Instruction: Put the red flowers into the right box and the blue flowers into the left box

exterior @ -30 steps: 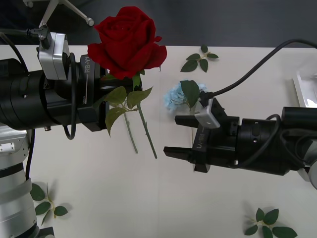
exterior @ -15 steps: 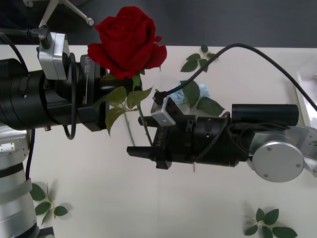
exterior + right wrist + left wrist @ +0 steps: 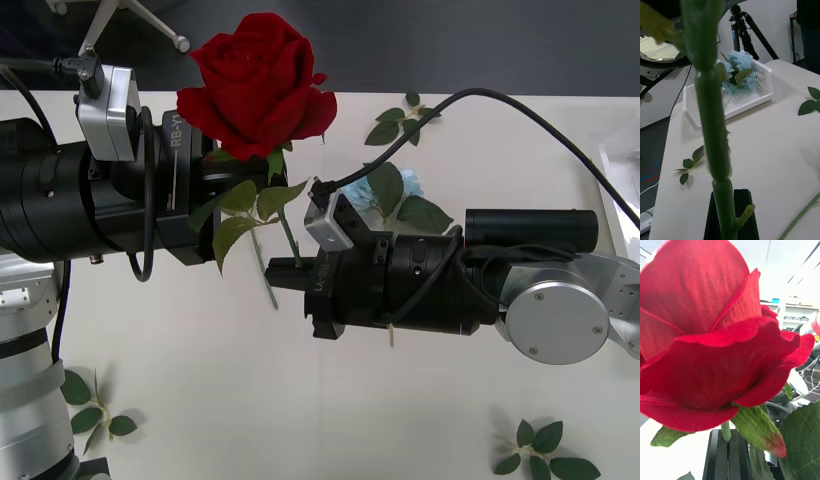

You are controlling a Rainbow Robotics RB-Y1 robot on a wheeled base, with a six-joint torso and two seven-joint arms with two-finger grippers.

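Note:
A red flower [image 3: 262, 80], a big rose, is held up over the table's left half by my left gripper [image 3: 222, 200], whose black fingers [image 3: 717, 457] are shut on the stem just under the head [image 3: 707, 337]. Lower on that same green stem [image 3: 713, 123], my right gripper [image 3: 286, 272] is also shut. A blue flower [image 3: 410, 185] lies on the table behind my right arm. More blue flowers [image 3: 738, 67] rest in the left box [image 3: 692, 108]. A corner of the right box [image 3: 630, 175] shows at the table's right edge.
Flowerless leaf sprigs lie at the back [image 3: 400, 120], front left [image 3: 95, 415] and front right [image 3: 545, 450] of the table. A loose green stem [image 3: 801, 215] lies on the table below my right gripper. A tripod [image 3: 743, 26] stands beyond the left box.
My right arm swept left across the table to the rose's stem, and its open fingers closed on it. The left arm and the rose stayed still.

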